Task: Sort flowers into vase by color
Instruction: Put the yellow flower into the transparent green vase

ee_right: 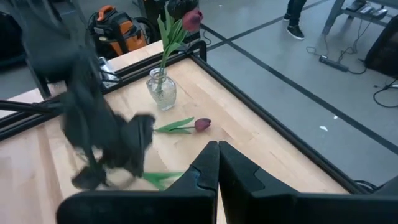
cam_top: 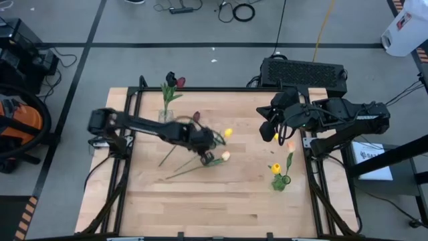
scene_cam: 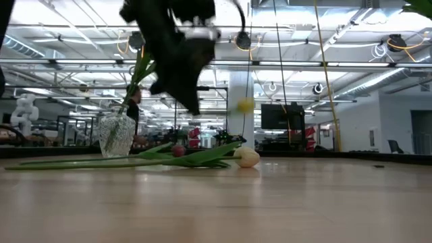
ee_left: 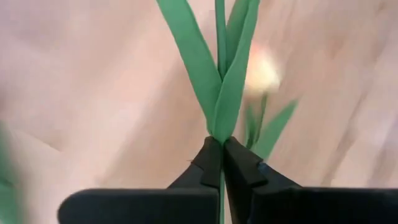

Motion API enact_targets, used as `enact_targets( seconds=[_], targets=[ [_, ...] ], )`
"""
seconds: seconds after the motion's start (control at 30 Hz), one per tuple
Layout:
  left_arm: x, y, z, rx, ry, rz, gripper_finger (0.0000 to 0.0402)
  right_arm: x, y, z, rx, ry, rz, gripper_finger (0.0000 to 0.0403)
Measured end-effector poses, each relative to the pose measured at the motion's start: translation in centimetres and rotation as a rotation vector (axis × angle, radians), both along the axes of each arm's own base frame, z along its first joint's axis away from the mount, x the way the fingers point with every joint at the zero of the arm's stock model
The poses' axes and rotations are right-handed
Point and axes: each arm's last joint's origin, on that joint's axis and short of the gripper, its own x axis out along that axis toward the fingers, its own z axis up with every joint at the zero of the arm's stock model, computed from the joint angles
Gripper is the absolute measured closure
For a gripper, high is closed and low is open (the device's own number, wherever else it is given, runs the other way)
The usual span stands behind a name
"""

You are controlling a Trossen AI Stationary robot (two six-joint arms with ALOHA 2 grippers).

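Observation:
My left gripper (cam_top: 212,138) hangs over the middle of the table, shut on a yellow tulip whose head (cam_top: 229,132) is in the air (scene_cam: 245,105). A cream tulip (cam_top: 225,156) and a dark red one (cam_top: 196,117) lie flat on the table beside it. The glass vase (cam_top: 166,115) at the far left holds a dark tulip and a red one upright by their stems. A yellow tulip (cam_top: 275,169) stands in greenery at the near right. My right gripper (ee_right: 217,155) waits high at the far right, shut with nothing in it. My left gripper pinches the yellow tulip's green stem where the leaves join it (ee_left: 219,124), between its two fingers. The fingers (ee_left: 242,165) slant downward from the table's left, and the stem runs on forward along them. The tulip is lifted clear of the table.
A black frame rail (cam_top: 200,90) edges the wooden table. The nearest part of the board (cam_top: 214,207) is bare wood. A black case (cam_top: 304,72) sits behind the far right edge, and a person's legs show beyond the table (ee_right: 295,18).

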Motion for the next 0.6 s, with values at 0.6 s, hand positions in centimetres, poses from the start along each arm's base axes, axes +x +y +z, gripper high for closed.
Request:
enact_targets(
  seconds=[0.6],
  targets=[
    [-3.1,1.4,18.7,0.394,-0.892,0.043,0.0400,2.4,0.1,0.6,-0.084,-0.084,0.045,0.0395]
  ],
)
